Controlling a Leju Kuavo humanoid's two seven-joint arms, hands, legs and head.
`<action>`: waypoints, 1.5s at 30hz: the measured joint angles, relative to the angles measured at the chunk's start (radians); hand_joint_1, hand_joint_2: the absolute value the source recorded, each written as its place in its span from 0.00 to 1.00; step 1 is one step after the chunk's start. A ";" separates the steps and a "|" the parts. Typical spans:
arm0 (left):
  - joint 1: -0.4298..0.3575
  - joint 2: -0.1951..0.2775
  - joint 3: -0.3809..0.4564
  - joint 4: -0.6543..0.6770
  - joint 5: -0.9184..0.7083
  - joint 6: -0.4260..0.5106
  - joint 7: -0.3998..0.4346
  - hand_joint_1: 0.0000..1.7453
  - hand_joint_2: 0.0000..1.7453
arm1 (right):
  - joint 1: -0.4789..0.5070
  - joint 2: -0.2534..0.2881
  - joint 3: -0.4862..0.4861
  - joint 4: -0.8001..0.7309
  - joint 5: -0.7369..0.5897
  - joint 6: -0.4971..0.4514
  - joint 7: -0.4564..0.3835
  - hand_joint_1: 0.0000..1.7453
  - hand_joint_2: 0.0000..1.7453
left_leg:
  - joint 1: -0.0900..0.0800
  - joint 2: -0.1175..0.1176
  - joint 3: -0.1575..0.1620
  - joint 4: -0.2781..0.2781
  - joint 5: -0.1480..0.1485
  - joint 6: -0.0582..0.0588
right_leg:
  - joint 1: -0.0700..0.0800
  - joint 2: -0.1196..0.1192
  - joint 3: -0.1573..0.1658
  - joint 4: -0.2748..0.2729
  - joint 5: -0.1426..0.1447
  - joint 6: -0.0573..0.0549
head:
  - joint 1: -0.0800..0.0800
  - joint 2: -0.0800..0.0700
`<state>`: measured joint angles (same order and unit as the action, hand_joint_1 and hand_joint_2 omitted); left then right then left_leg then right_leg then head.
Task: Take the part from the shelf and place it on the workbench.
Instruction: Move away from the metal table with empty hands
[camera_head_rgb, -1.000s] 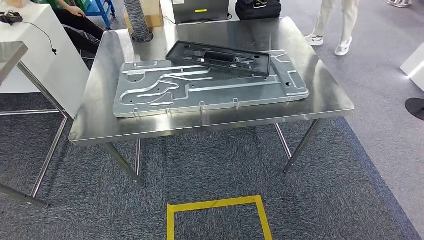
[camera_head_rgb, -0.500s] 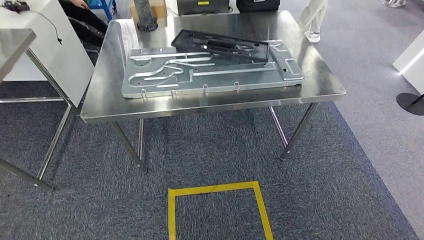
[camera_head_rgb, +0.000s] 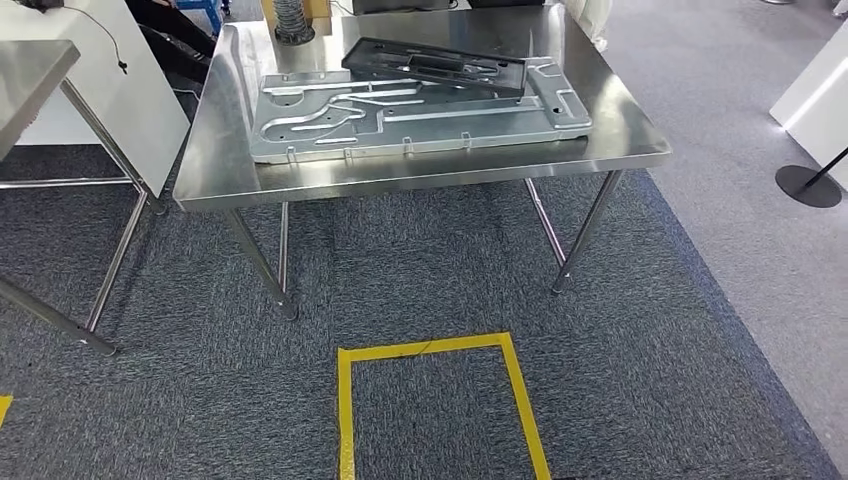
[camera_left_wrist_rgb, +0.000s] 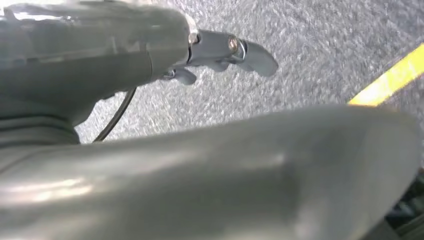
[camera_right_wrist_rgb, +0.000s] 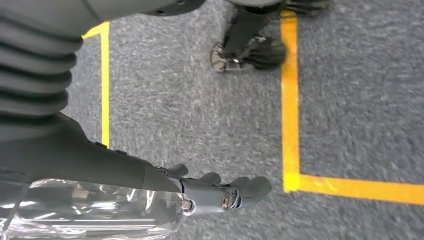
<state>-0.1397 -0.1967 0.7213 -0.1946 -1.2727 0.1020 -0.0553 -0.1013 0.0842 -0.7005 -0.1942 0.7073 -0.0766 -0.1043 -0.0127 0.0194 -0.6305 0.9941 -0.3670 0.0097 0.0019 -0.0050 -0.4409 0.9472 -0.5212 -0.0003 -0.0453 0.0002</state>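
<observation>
Left hand (camera_left_wrist_rgb: 220, 52) hangs beside the body over grey carpet, fingers loosely extended and apart, holding nothing. Right hand (camera_right_wrist_rgb: 220, 192) hangs likewise above the carpet, fingers stretched out side by side, empty, with yellow floor tape (camera_right_wrist_rgb: 290, 100) just beyond the fingertips.

Outward from there, the head view looks at a steel workbench (camera_head_rgb: 420, 175) in the upper half of the frame. On it lies one large silver stamped panel (camera_head_rgb: 400, 115), and across that panel's far edge, at upper centre, rests one black part (camera_head_rgb: 435, 65), slightly skewed.

Over the last second the whole picture has slid: the bench sits higher and smaller in the frame, more carpet shows below it, and the yellow square (camera_head_rgb: 440, 400) at lower centre has risen. That shift is the camera backing away, not the things moving. With the part lying on the bench and both hands free, the placing looks complete and the robot appears to be retreating.

Counted: one bench in full, the corner of a second table (camera_head_rgb: 30, 70) at upper left, one panel, one black part, one taped square.
</observation>
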 joint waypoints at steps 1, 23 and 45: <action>0.001 0.000 -0.001 0.000 -0.001 -0.001 0.001 0.00 0.00 | -0.001 0.003 0.003 0.001 0.002 0.008 0.004 0.00 0.25 | 0.002 -0.004 -0.009 0.015 -0.023 -0.007 | -0.003 -0.002 -0.012 -0.003 0.014 -0.006 | 0.000 0.000; -0.003 0.001 -0.007 0.000 -0.005 0.001 0.008 0.00 0.00 | -0.019 0.023 0.036 0.002 0.036 0.012 -0.005 0.00 0.50 | 0.015 -0.007 0.089 -0.019 -0.094 0.028 | -0.024 0.000 -0.274 0.352 -0.026 0.063 | 0.000 0.000; 0.002 -0.004 -0.006 0.000 -0.009 -0.004 0.046 0.00 1.00 | -0.039 0.038 0.045 0.000 0.061 -0.021 0.010 0.00 1.00 | 0.016 -0.011 0.090 0.006 -0.099 -0.012 | -0.005 -0.007 -0.063 0.029 0.023 0.014 | 0.000 0.000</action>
<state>-0.1373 -0.2004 0.7148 -0.1942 -1.2814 0.0981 -0.0097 -0.1402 0.1224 -0.6556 -0.1946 0.7680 -0.0975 -0.0941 0.0029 0.0084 -0.5404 1.0000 -0.4659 -0.0021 -0.0027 -0.0118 -0.5039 0.9760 -0.4983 0.0135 -0.0454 0.0000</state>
